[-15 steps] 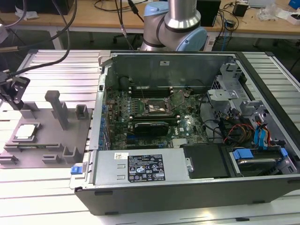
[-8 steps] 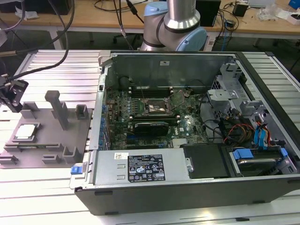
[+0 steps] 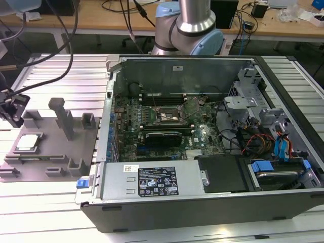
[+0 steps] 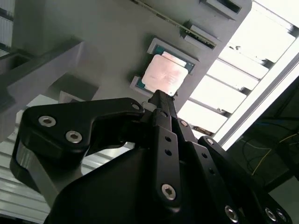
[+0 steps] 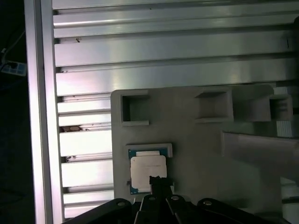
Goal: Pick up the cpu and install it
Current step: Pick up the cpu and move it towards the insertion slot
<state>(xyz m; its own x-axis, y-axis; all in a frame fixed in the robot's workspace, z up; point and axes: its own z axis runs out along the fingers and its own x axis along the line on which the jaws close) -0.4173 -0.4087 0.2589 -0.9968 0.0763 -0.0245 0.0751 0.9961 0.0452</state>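
Note:
The cpu [image 3: 28, 142] is a small silver-topped square lying flat in a recess of the grey holder plate [image 3: 53, 149], at the exterior view's left. My gripper [image 3: 15, 120] hangs just above the plate's far left edge, a little short of the cpu and apart from it. In both wrist views the cpu [image 4: 166, 74] [image 5: 147, 169] lies right beyond my black fingertips, which meet in one narrow point. The gripper [image 4: 158, 96] [image 5: 156, 179] is shut and holds nothing. The motherboard's dark socket frame [image 3: 169, 115] sits inside the open computer case.
Grey posts and blocks [image 3: 63, 116] rise from the holder plate beside the cpu. The open case [image 3: 202, 131] takes up the middle and right, with a black expansion card [image 3: 162, 136], cables and drive bays. The ribbed metal table [image 3: 50, 207] extends in front.

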